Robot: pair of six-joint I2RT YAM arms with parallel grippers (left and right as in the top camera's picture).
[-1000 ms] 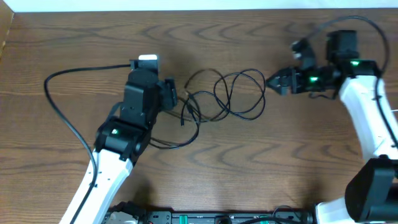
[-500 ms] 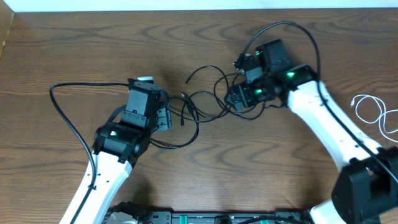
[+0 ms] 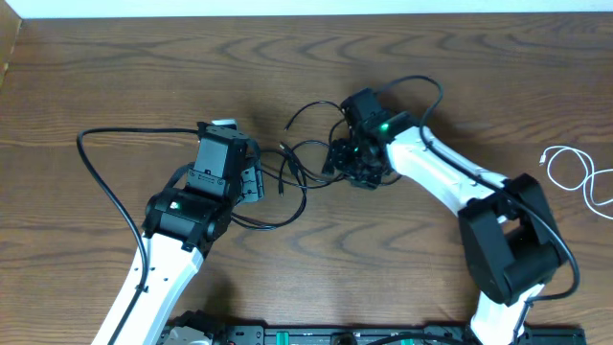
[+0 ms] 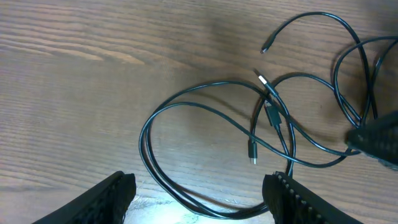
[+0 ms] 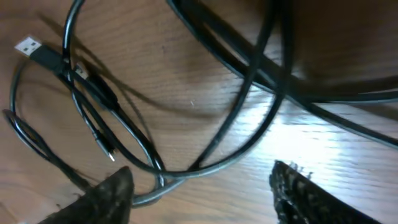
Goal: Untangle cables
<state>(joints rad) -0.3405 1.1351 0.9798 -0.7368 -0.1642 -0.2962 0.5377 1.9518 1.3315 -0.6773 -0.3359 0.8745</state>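
Two black cables lie tangled in loops at the table's middle. The thinner white cable lies apart at the far right. My left gripper is open at the tangle's left end; in the left wrist view a double black loop runs between its fingers. My right gripper is open and low over the tangle's right side. In the right wrist view crossing black strands lie between its fingers and a USB plug lies upper left. Neither gripper holds anything.
The left arm's thick black wire arcs over the table at the left. The right arm's own wire loops above its wrist. The right gripper's tip shows at the right edge of the left wrist view.
My right arm has swung left from the table's right side onto the tangle, uncovering the white cable. My left gripper shifted slightly down, then stayed still.
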